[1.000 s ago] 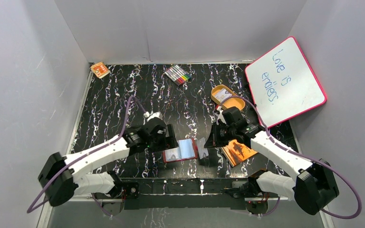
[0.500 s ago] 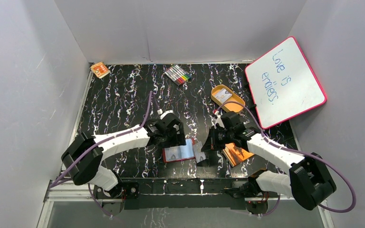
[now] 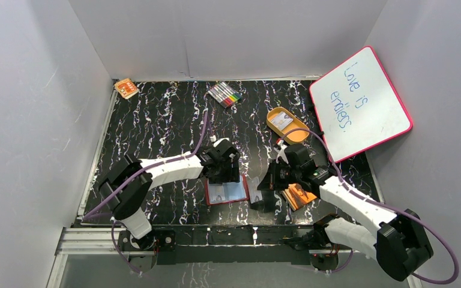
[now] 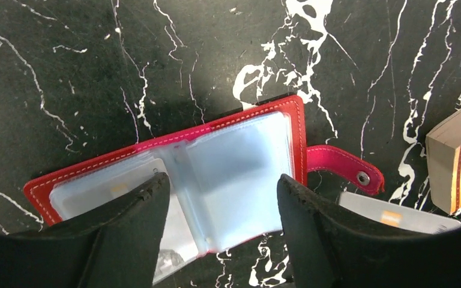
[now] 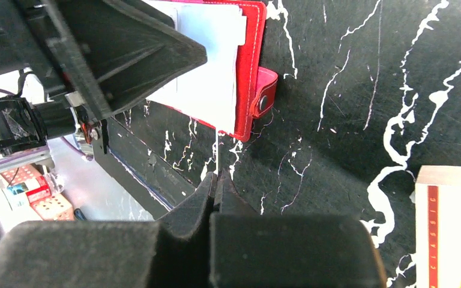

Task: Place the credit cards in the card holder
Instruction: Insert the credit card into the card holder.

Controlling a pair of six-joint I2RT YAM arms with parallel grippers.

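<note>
Judging from the wrist shots, the credit card [image 5: 217, 150] is pinched edge-on in the right gripper [image 5: 217, 180]. Its jaws are closed tight on the near end, so only a thin white sliver can be seen poking out toward the card holder [image 5: 253, 66]. The card holder is laid open flat on the table [image 3: 156, 120], near the front edge between the two arms. Its snap tab [image 4: 342, 168] is flopped out on the side where the booklet [image 4: 456, 156] sits. The left gripper [image 4: 222, 204] is hung over it with the jaws spread wide and nothing clamped. Whether the fingers [image 4: 138, 222] are actually pressed onto the clear sleeves [image 4: 240, 174] can't be told.

Handling-wise, the credit card would be expected to be light, stiff but a bit springy, and pretty slick, so it could easily get twisted in a pinch that small. A hold on the short end, with most of the length left free, is probably what's wanted. The card holder looks soft and floppy and will likely get shoved around unless it's pinned on the red border, not on the sleeves, which look thin and easily crumpled.
</note>
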